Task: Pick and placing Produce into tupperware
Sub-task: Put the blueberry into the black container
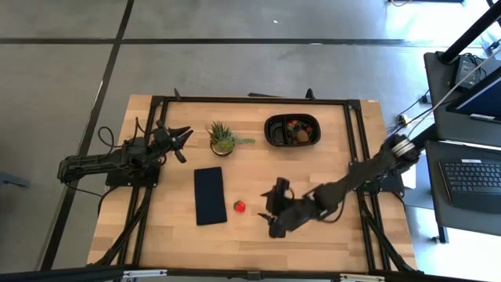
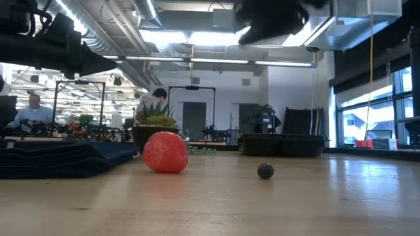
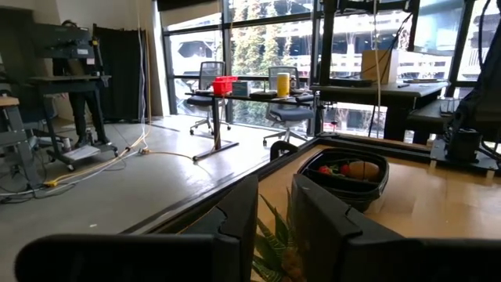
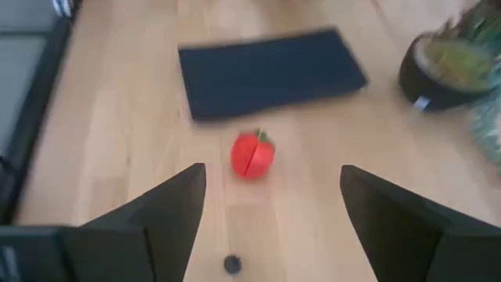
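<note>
From above, the right gripper [image 1: 270, 210] hovers over the wooden table [image 1: 329, 235] just beside a red strawberry [image 1: 239, 206], its two fingers spread apart with nothing between them. The strawberry lies close to the corner of a flat dark pad [image 1: 210, 195]. The black oval tupperware [image 1: 291, 130] sits toward the far edge, well apart from the strawberry, with red and brownish pieces already inside. A spiky potted plant [image 1: 223, 139] stands between the tupperware and the left gripper [image 1: 179, 141], which waits near the table's left side with its fingers slightly parted and empty.

At table level, the strawberry [image 2: 165, 152] rests on the wood next to the dark pad [image 2: 62, 159], and a tiny dark berry [image 2: 265, 171] lies apart from it. The tupperware [image 2: 282, 144] and plant [image 2: 156, 128] stand behind. People show in the room beyond.

The left wrist camera looks past its own parted fingers [image 3: 236, 227] at the tupperware [image 3: 344, 182], which holds red pieces and what is probably a kiwi.

The right wrist camera shows its wide-set fingers [image 4: 168, 211] framing the strawberry [image 4: 252, 154], with the dark berry [image 4: 231, 264] nearer the gripper and the pad [image 4: 270, 72] beyond.
</note>
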You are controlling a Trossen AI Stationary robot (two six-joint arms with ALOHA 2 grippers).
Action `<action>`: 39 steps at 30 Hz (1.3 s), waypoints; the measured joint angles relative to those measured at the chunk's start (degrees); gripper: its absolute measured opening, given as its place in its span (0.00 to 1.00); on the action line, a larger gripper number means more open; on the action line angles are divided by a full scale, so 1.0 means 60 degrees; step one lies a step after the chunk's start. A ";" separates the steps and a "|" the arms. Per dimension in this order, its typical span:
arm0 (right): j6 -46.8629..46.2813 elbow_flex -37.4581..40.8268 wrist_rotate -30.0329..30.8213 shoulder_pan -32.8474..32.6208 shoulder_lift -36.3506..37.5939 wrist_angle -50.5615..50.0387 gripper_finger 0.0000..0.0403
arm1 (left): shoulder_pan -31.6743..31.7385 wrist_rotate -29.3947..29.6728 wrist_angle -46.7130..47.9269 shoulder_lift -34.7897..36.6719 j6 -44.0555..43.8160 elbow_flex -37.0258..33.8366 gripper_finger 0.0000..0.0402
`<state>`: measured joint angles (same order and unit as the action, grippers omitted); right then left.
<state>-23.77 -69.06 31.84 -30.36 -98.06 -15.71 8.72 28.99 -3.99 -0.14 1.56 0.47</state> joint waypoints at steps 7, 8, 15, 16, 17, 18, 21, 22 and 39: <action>-0.1202 0.0004 0.0120 -0.0263 -0.1279 0.0056 0.74 | 0.0000 -0.0056 0.0007 0.0000 -0.0004 -0.0003 0.17; -0.1271 0.0004 0.0120 -0.0293 -0.1429 0.0042 0.74 | -0.0001 -0.0057 0.0006 0.0000 -0.0004 -0.0001 0.16; -0.1896 0.0004 0.0180 -0.0616 -0.2172 0.0016 0.74 | -0.0001 -0.0057 0.0011 0.0000 -0.0018 -0.0003 0.13; -0.1988 0.0004 0.0220 -0.0636 -0.2258 0.0020 0.74 | -0.0002 -0.0057 0.0011 0.0000 -0.0018 0.0000 0.12; -0.2016 0.0004 0.0235 -0.0635 -0.2366 0.0029 0.74 | 0.0002 -0.0057 0.0011 0.0000 -0.0018 -0.0001 0.12; -0.2043 0.0004 0.0246 -0.0627 -0.2473 0.0038 0.74 | 0.0000 -0.0057 0.0011 0.0000 -0.0018 -0.0002 0.11; -0.2225 0.0011 0.0263 -0.0617 -0.2800 0.0020 0.74 | 0.0002 -0.0057 0.0011 0.0000 -0.0018 -0.0004 0.10; -0.2258 0.0011 0.0266 -0.0617 -0.2883 0.0031 0.74 | 0.0001 -0.0057 0.0011 0.0000 -0.0018 0.0000 0.10; -0.2761 -0.0004 -0.0264 -0.0511 -0.3271 -0.0017 0.70 | 0.0000 -0.0057 0.0011 0.0000 -0.0015 -0.0004 0.04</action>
<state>-40.34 -69.08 30.26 -33.43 -117.68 -15.81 8.72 28.64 -3.92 -0.14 1.48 0.45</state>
